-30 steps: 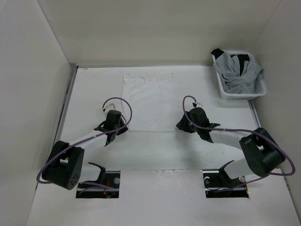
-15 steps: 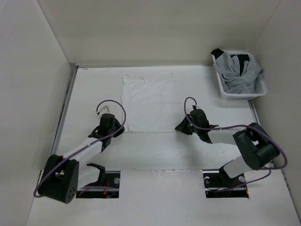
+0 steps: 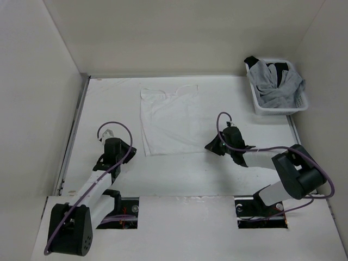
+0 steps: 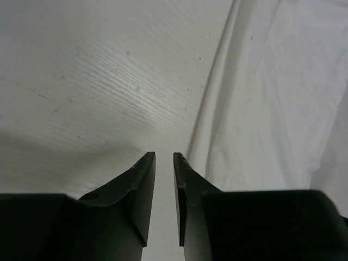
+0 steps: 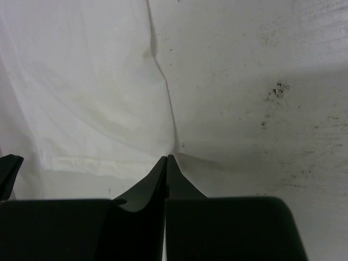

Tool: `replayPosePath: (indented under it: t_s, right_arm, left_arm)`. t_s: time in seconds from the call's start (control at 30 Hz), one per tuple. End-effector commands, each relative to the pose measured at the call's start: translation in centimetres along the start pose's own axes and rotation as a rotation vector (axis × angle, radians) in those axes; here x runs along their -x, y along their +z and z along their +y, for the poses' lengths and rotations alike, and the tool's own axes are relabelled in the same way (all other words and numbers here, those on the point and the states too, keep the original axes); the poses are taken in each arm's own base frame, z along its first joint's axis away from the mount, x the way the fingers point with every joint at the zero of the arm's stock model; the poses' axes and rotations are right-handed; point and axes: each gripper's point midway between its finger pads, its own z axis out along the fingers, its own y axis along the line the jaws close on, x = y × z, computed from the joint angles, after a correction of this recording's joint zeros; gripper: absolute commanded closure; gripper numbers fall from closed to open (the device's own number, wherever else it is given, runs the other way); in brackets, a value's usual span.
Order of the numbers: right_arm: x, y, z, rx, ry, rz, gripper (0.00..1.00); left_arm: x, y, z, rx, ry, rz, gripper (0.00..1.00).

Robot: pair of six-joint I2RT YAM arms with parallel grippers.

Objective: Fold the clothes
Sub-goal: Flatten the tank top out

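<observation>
A thin, plain white cloth garment (image 3: 171, 122) lies spread flat on the white counter (image 3: 179, 174), about midway between the left and right edges and nearer the far edge than the near one. Its 2 narrow straps (image 3: 185, 88) point toward the far edge, and soft wrinkles run across it.

The left arm's fingers (image 4: 164, 156) stand a little apart with nothing between them. They hang low over bare counter just beside the garment's left edge, near its near-left corner.

The right arm's fingers (image 5: 166, 159) are pressed together at the garment's near-right corner. The cloth puckers into a crease that runs up from their tips, so they appear to pinch that corner.

A white plastic basket (image 3: 277, 110) sits in the far-right corner of the counter, holding crumpled grey cloth (image 3: 274, 87) and some black cloth (image 3: 280, 69).
</observation>
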Motion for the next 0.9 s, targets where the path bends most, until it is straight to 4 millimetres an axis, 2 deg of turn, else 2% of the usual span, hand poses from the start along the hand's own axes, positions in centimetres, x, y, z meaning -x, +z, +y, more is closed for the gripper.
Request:
replayPosePath:
  t_s: [0.0,0.1,0.23,0.43,0.57,0.7,0.87]
  right_arm:
    - [0.9,0.3,1.5,0.041,-0.013,-0.040,0.98]
    - [1.2,0.2,1.3,0.031,-0.023,-0.055,0.98]
    - [1.3,0.1,1.3,0.026,-0.031,-0.061,0.98]
    - [1.4,0.0,1.5,0.034,-0.035,-0.063,0.98]
    - [1.4,0.0,1.5,0.034,-0.039,-0.064,0.98]
    - [1.3,0.0,1.4,0.038,-0.039,-0.061,0.98]
    - [1.2,0.0,1.7,0.047,-0.042,-0.059,0.98]
  left_arm:
    - [-0.2,-0.2,-2.6,-0.076,0.038,0.013,0.81]
    - [-1.0,-0.5,-5.1,-0.117,0.142,0.006,0.81]
    - [-2.4,-0.8,-6.9,-0.102,0.323,-0.020,0.86]
    - [-3.7,0.3,-6.3,0.009,0.441,-0.016,0.88]
    - [-4.1,0.8,-7.0,-0.014,0.434,-0.007,0.84]
    - [-3.8,1.1,-6.6,-0.002,0.416,-0.004,0.80]
    - [-4.6,1.9,-6.8,-0.015,0.408,0.034,0.77]
